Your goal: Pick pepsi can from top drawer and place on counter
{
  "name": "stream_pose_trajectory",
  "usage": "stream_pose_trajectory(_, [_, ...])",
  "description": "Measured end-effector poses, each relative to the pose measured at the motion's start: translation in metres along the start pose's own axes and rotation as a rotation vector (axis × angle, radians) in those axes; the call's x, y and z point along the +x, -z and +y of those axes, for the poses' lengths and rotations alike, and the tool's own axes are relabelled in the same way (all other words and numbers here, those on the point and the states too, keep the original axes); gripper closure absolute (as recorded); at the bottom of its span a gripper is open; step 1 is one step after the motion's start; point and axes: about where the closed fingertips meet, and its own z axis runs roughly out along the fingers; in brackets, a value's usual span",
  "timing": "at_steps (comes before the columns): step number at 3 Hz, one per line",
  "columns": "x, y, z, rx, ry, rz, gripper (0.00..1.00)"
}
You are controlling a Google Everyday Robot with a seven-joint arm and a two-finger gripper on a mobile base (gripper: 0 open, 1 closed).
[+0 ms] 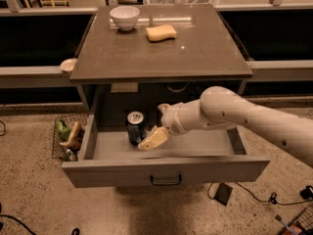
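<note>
Hanging inside the top drawer, the gripper is sitting just right of the pepsi can, jaws looking spread wide: one finger up twd the drawer's back, the other low by the can's base. Can is standing upright in the drawer's left half, long axis vertical, so I'm reckoning a short leftward close-in is what's needed. Upper finger is blending w/ the wrist, and contact w/ the can is hard to call. Worktop above is carrying a bowl & sponge.
</note>
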Motion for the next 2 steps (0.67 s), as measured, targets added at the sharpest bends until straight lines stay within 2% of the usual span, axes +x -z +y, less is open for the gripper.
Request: stream_pose_trajectory(2, [0.008, -0.042, -0.022, 0.057, -0.013, -0.037, 0.0])
